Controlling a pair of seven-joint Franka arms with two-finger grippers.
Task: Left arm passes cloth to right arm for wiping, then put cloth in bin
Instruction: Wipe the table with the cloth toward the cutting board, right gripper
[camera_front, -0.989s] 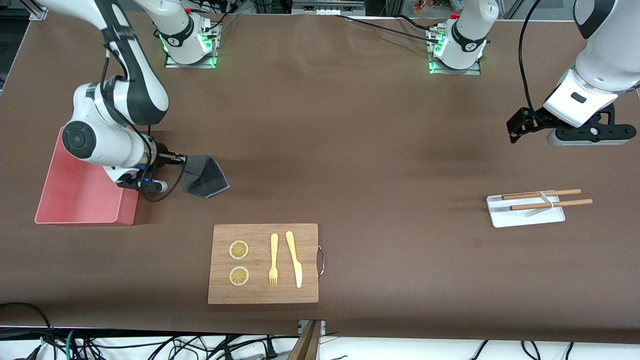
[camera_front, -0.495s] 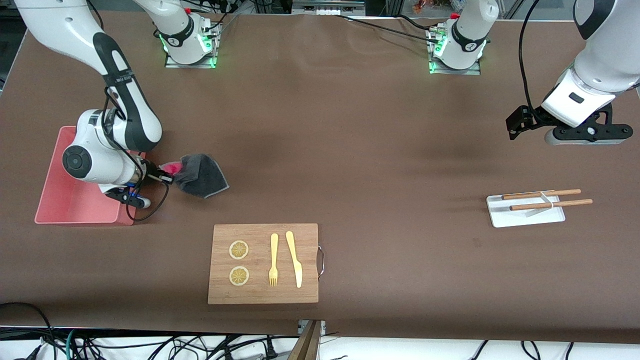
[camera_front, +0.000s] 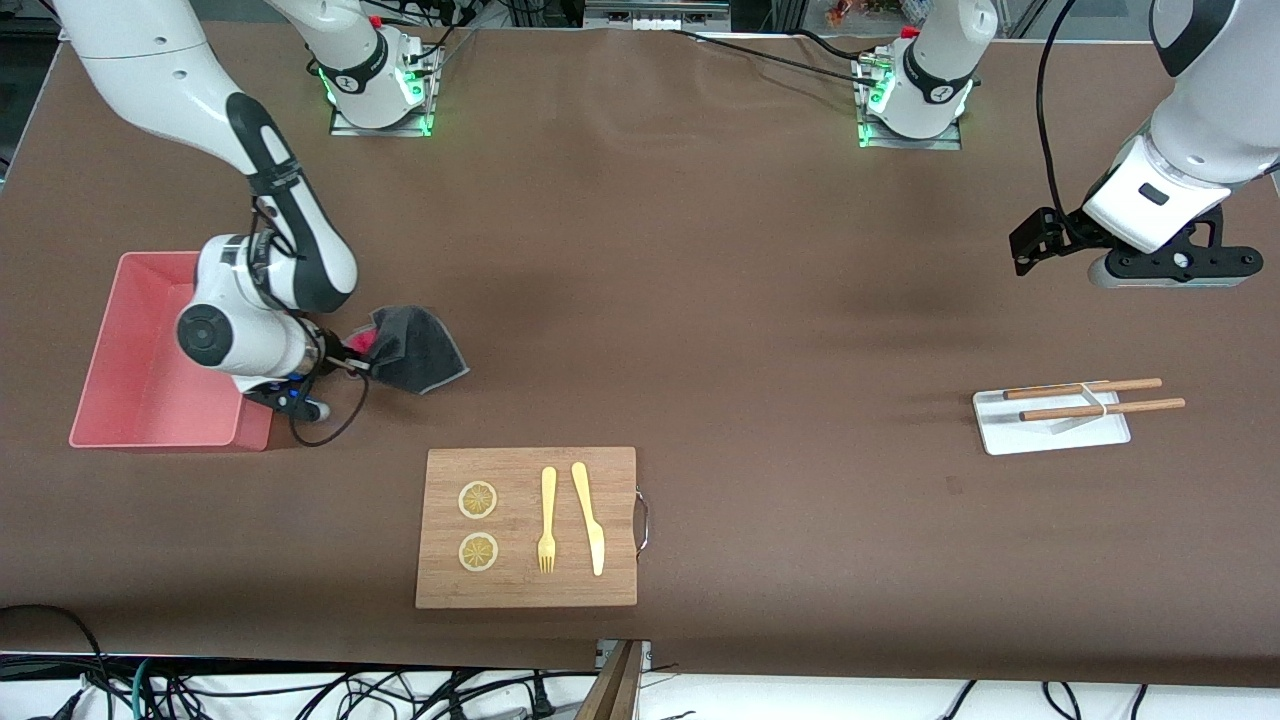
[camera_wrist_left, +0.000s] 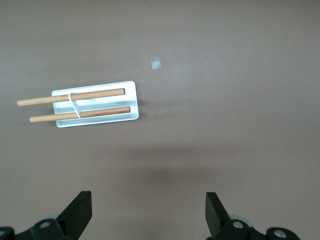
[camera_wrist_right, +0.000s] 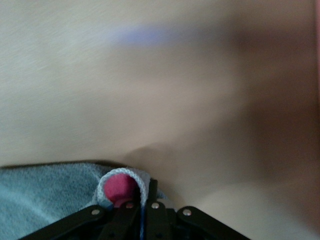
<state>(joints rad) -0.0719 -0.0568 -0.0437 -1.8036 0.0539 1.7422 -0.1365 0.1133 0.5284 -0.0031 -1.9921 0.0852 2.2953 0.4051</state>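
While the left tool (camera_front: 1040, 250) hangs open and waiting above the tabletop (camera_front: 700, 300) near the white tray (camera_front: 1050, 425) with its two wooden sticks (camera_front: 1090, 397), the right tool (camera_front: 345, 362) is clamped on the cloth (camera_front: 420, 350), which drapes onto the tabletop just beside the pink bin (camera_front: 150, 400), its magenta side showing at the pinch.
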